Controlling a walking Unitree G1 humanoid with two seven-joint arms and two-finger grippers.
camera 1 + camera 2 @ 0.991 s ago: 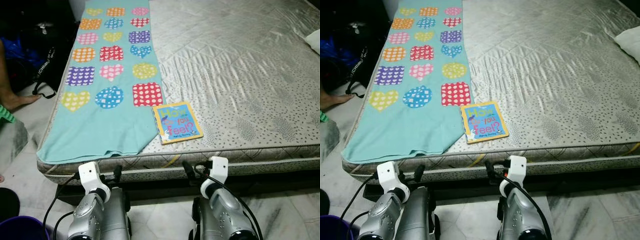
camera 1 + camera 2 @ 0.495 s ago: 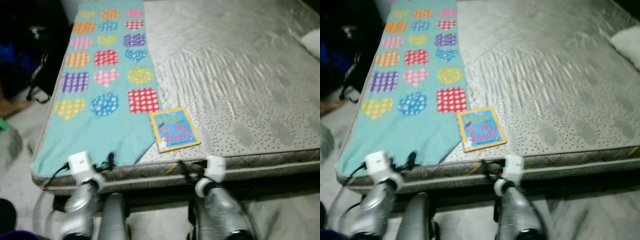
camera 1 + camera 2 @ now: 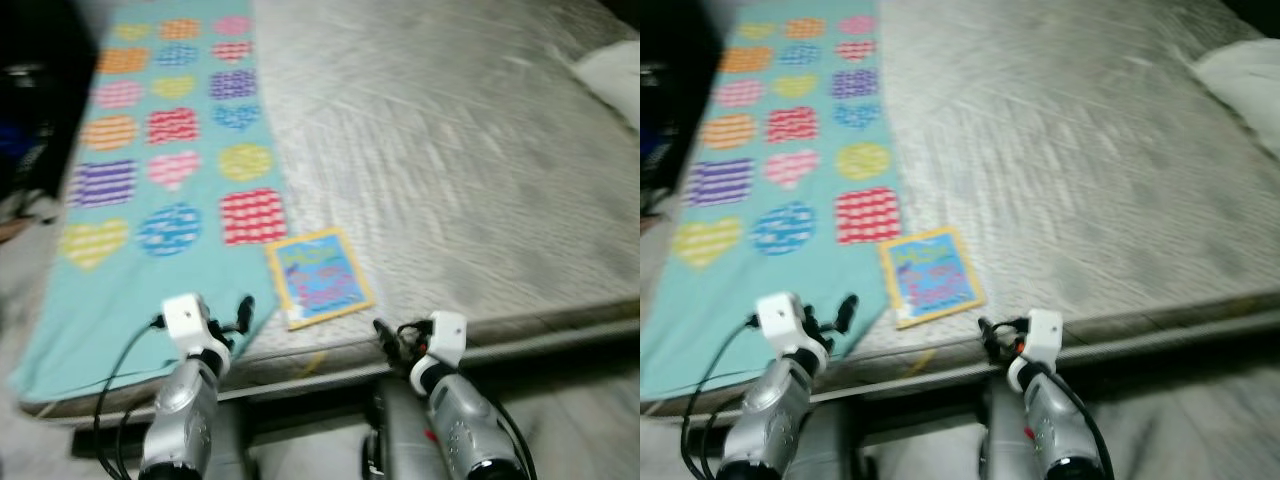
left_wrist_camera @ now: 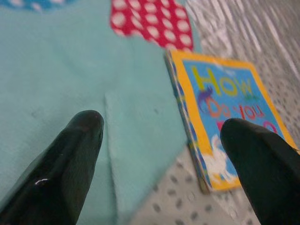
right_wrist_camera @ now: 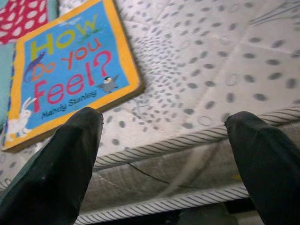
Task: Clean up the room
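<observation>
From the left eye view, blurred by motion, you have a bare grey mattress [image 3: 440, 150] running from 12 o'clock down to its near edge, which crosses the frame low, just ahead of both arms. A teal blanket [image 3: 130, 270] with coloured patches lies along the mattress's left side, from 11 o'clock down to 8 o'clock, its near corner reaching the mattress edge. The book [image 3: 318, 277] lies flat near the centre, at about 6 o'clock, its left side just beside the blanket's edge and its near side close to the mattress edge. To the book's right, toward 3 o'clock, the mattress surface is open. A white pillow [image 3: 608, 70] sits at 2 o'clock by the far right edge. Your left gripper [image 3: 238, 318] hovers over the blanket's near corner at 7 o'clock; your right gripper [image 3: 388, 335] is at the mattress edge at 5 o'clock, just right of the book.

The right eye view shows the same layout, with pale floor below the mattress edge.

In the left wrist view, your left gripper's fingers [image 4: 70, 154] are spread wide, one over the blanket, the other over the book's cover. The book's spine side touches the blanket's edge.

In the right wrist view, your right gripper's fingers [image 5: 61, 164] are also spread wide, holding nothing, above the piped mattress edge. The book's corner lies just beyond one finger, with dotted mattress open beside it.
</observation>
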